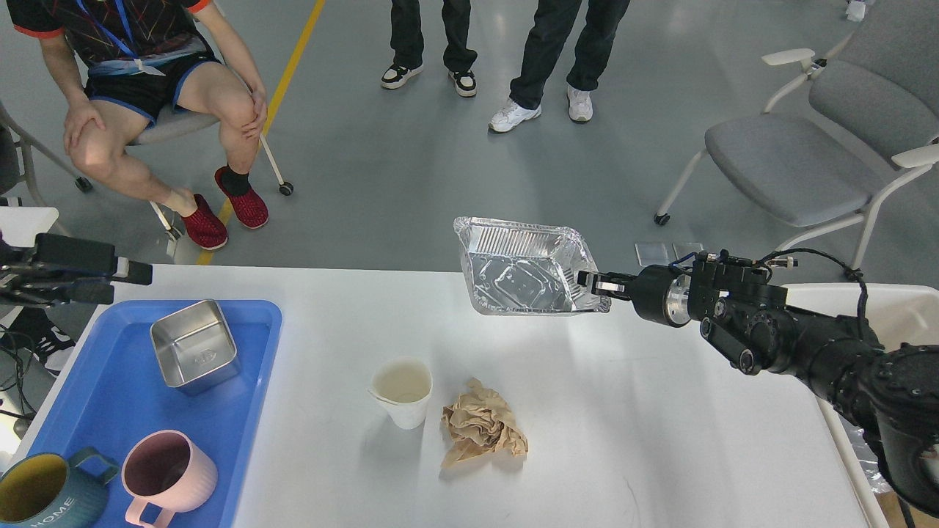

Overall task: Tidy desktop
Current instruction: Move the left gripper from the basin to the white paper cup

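right pincer (596, 284) pinches the crinkled rim of a shiny foil tray (522, 265) above the smooth white tabletop (660, 411); left pincer (139, 273): cannot tell. crumpled brown paper (480, 429) beside a paper cup (401, 391).

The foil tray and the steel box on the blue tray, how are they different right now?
The foil tray is held up off the desktop, tilted on its side, its rim pinched by the right gripper; the square steel box sits upright in the blue tray. The foil tray is crinkled, thin-walled and wider; the steel box is smooth, rigid and smaller. Both are silver, open-topped and look empty.
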